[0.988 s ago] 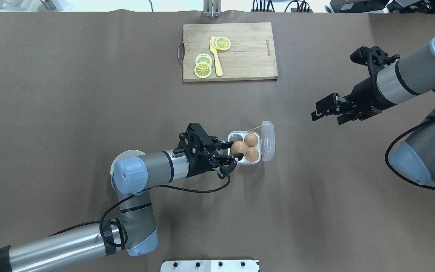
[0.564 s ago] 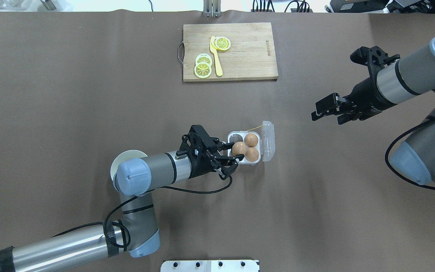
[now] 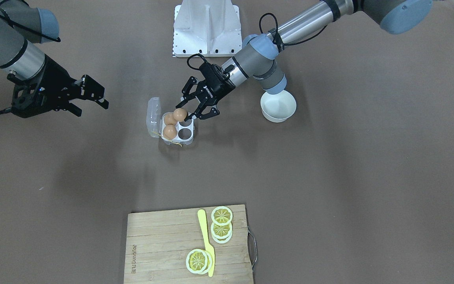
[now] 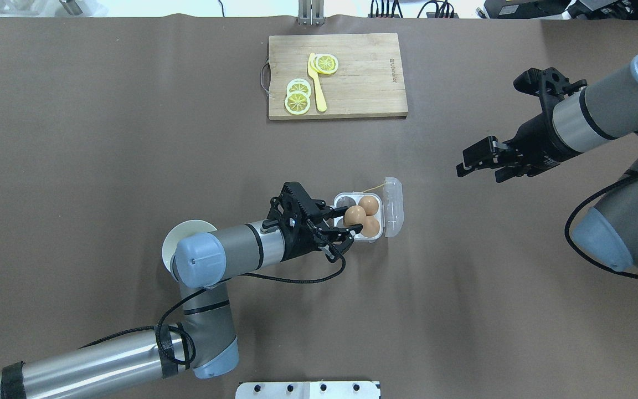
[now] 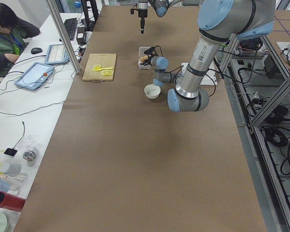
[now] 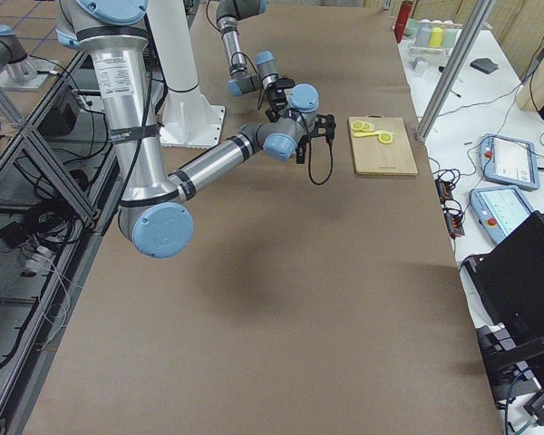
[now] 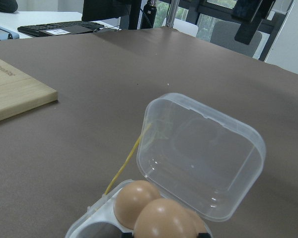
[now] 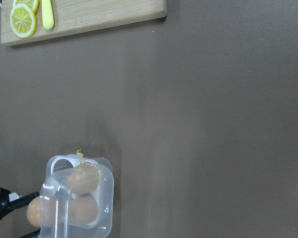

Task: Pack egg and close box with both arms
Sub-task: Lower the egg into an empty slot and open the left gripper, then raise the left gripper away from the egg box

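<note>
A brown paper-covered table (image 4: 130, 138) fills the scene, with a wooden cutting board (image 4: 337, 76) holding lemon slices at its far edge. At the left, the left arm reaches over a white bowl (image 4: 178, 233) towards the middle of the table. The left gripper (image 4: 350, 218) is closed around one egg (image 4: 355, 214), pinching it between its two fingertips just above the box (image 4: 342, 198). That egg hangs over the centre of the tray rather than squarely over a cell. Two more eggs (image 4: 368, 205) sit in the cells nearest the lid (image 4: 394, 206), which stands open on the hinge side; the two cells nearer the left arm look empty. Well apart to the right, the right gripper (image 4: 478, 170) hovers with its fingers spread and nothing in them.

The step in hand appears to be packing the third egg. The next move probably calls for lining it up over an empty cell, lowering it gently and letting go. Only then can both arms fold the lid down.
</note>
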### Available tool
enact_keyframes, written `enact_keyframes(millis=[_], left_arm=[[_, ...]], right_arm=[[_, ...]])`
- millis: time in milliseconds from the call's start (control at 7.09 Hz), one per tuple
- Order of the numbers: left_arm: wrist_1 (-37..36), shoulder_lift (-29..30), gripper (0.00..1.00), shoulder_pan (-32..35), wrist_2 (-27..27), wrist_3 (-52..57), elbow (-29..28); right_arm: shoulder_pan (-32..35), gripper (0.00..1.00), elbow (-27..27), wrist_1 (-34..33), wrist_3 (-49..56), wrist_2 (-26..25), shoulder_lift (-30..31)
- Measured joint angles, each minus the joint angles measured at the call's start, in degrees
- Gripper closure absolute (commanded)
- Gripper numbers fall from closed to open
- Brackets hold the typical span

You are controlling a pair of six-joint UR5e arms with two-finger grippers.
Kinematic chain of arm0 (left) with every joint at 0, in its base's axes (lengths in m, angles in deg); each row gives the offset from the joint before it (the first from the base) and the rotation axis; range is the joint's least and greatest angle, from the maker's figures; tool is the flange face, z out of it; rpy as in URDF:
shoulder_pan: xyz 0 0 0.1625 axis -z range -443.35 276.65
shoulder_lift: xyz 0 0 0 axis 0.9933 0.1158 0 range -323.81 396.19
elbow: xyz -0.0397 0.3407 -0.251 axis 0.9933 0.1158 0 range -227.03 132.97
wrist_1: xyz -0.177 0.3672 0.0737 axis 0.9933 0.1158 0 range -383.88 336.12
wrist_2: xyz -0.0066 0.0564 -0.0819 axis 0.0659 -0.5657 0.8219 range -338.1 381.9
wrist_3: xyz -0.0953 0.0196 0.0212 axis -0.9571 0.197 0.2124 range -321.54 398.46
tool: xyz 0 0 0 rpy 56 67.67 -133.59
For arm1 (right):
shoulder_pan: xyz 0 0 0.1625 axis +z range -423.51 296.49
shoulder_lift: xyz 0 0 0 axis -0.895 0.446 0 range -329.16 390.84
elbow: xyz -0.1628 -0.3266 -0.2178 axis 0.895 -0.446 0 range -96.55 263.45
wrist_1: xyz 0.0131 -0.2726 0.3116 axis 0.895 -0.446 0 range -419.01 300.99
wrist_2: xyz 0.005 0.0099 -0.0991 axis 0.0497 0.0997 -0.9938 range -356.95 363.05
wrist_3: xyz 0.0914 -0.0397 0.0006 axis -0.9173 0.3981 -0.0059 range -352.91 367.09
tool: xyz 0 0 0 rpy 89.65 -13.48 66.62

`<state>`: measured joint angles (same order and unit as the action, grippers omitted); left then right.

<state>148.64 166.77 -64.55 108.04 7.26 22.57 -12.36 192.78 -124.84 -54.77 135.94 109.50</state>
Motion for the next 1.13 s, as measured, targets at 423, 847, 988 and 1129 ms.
enact_keyframes(millis=[423, 847, 988, 1129], left_arm=[[0.0, 0.0, 0.32, -0.1, 0.1, 0.0, 0.0], [0.0, 0.1, 0.33, 0.0, 0.1, -0.3, 0.6], [-1.0, 0.3, 0.34, 0.1, 0.2, -0.6, 1.9], [-4.0, 0.5, 0.34, 0.6, 0.3, -1.2, 4.2]], right_arm=[[0.1, 0.09, 0.0, 0.0, 0.1, 0.0, 0.0], [0.0, 0.09, 0.0, 0.0, 0.1, 0.0, 0.0], [0.0, 0.09, 0.0, 0.0, 0.1, 0.0, 0.0], [0.0, 0.09, 0.0, 0.0, 0.1, 0.0, 0.0]])
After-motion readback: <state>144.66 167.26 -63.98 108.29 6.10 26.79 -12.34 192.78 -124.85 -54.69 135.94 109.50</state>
